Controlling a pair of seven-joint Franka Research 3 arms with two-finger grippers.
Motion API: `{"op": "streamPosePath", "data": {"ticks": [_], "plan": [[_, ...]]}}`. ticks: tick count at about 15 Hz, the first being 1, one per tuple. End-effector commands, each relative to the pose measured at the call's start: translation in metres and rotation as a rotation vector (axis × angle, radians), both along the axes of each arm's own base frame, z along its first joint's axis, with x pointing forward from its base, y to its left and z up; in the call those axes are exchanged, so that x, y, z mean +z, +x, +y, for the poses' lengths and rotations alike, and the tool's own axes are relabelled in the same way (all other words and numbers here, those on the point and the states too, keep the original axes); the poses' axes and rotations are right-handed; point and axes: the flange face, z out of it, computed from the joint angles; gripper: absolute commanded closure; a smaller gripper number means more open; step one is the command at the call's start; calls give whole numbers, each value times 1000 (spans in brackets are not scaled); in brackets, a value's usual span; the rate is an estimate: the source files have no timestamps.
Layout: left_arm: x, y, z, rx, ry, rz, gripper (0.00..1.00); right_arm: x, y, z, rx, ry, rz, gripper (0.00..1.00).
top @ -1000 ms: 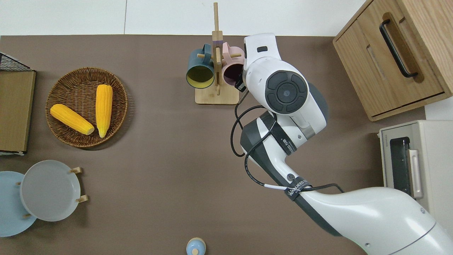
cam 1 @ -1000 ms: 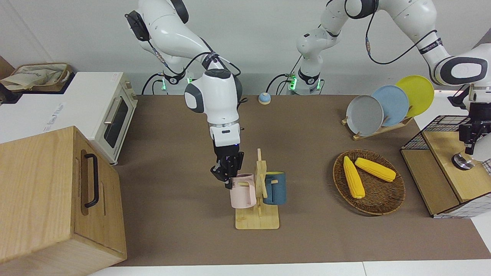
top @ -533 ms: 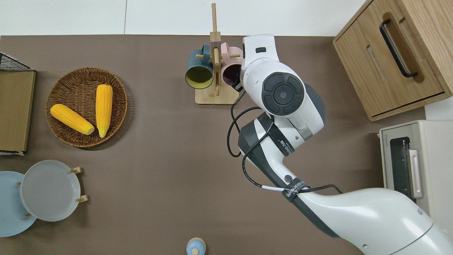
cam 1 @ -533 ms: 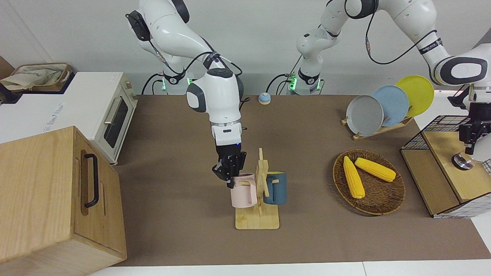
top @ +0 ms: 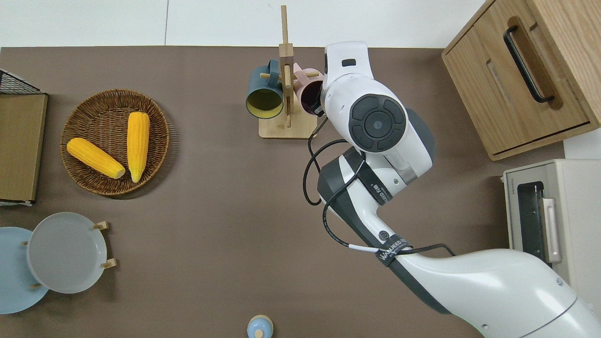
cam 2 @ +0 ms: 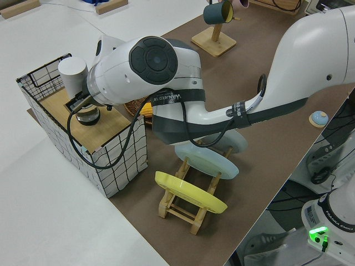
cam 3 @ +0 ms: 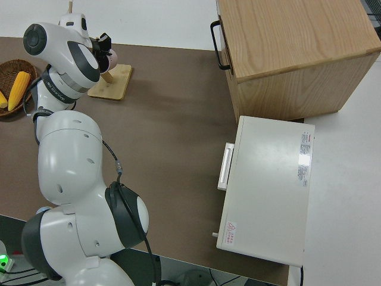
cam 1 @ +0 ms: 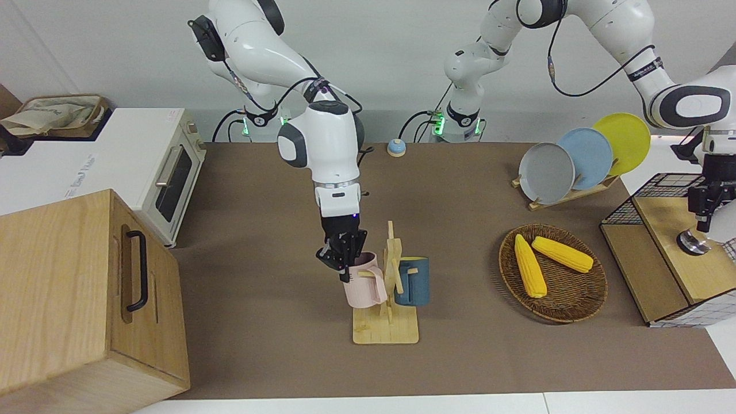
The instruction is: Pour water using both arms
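My right gripper (cam 1: 345, 262) is shut on the rim of a pink mug (cam 1: 364, 286) that hangs tilted on a wooden mug tree (cam 1: 386, 332) in the middle of the table. A dark blue mug (cam 1: 412, 282) hangs on the tree's other peg, toward the left arm's end. From overhead the pink mug (top: 308, 88) shows beside the tree's post, and the wrist hides the fingers. My left gripper (cam 1: 702, 223) holds a white cylinder with a metal base at the wooden top of a wire-framed shelf (cam 1: 667, 230). No water is in view.
A wicker basket (cam 1: 592, 302) with two corn cobs lies toward the left arm's end, with a rack of three plates (cam 1: 575, 161) nearer to the robots. A wooden cabinet (cam 1: 86, 299) and a toaster oven (cam 1: 167, 167) stand at the right arm's end. A small blue bell (cam 1: 395, 148) sits near the arm bases.
The right gripper has risen slightly and turned, and the pink mug has tipped on its peg. The left arm has hardly moved.
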Motion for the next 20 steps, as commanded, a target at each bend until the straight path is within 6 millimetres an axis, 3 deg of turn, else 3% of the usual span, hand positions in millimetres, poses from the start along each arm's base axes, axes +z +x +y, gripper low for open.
{"op": "streamPosePath", "data": {"ticks": [1,10,20], "plan": [[15,3,0,15,-1,-41,1000,-9,-3,13,6,10,3,957],[19,4,-2,14,-1,-45,1000,8,-5,0,-10,6,-2,994],[76,7,-11,31,-27,-17,1000,15,-6,-10,-61,44,33,1000]]}}
